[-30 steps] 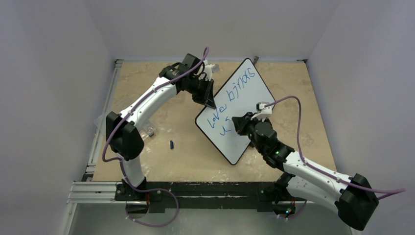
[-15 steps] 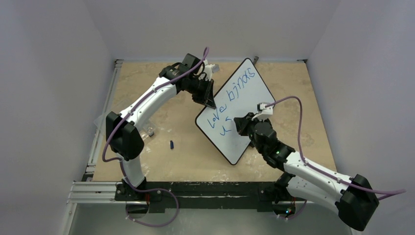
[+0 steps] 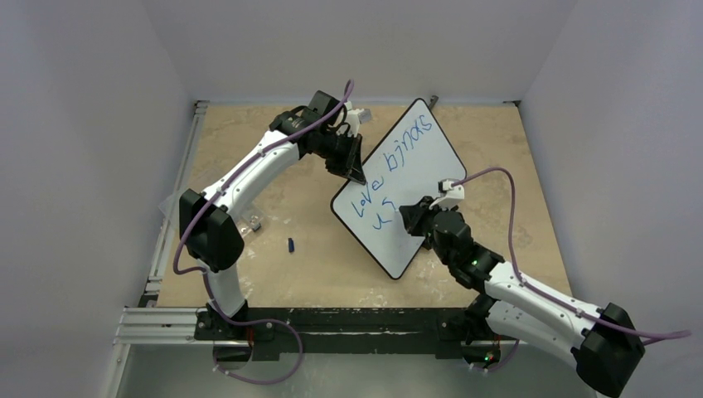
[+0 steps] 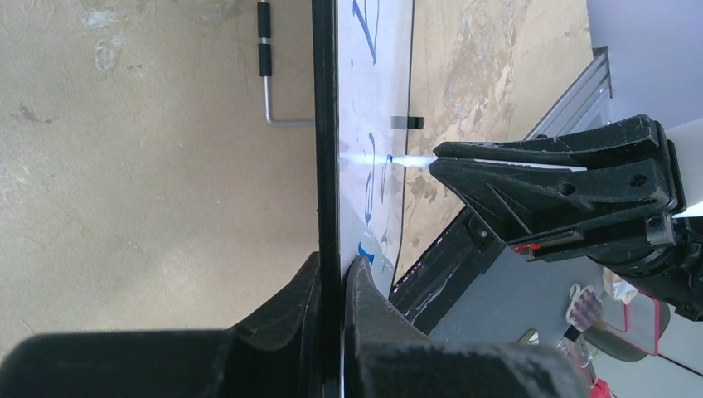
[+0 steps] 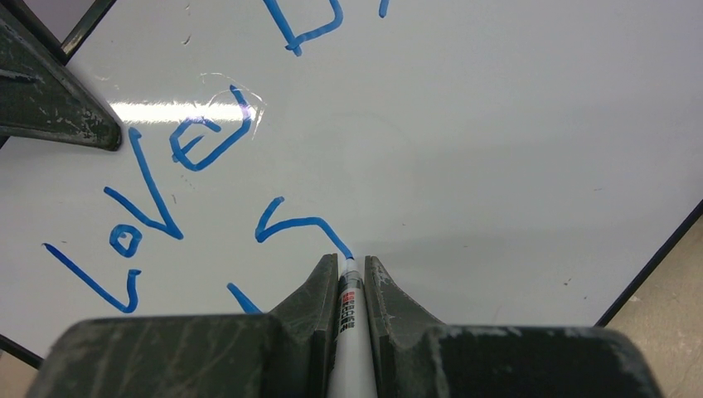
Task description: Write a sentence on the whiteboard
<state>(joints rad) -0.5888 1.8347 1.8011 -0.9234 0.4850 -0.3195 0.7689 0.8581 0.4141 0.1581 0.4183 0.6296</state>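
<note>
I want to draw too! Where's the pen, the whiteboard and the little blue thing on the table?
pen (image 5: 351, 348), right wrist view, barrel.
whiteboard (image 3: 427, 170), top view, face.
little blue thing (image 3: 292, 245), top view, middle.

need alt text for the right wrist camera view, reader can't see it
The right gripper holds a white marker pen, its tip on a large white black-rimmed whiteboard at the end of a blue stroke. Blue handwritten words, "love" among them, sit to the left, and the left gripper clamps the board's upper left edge.
</note>
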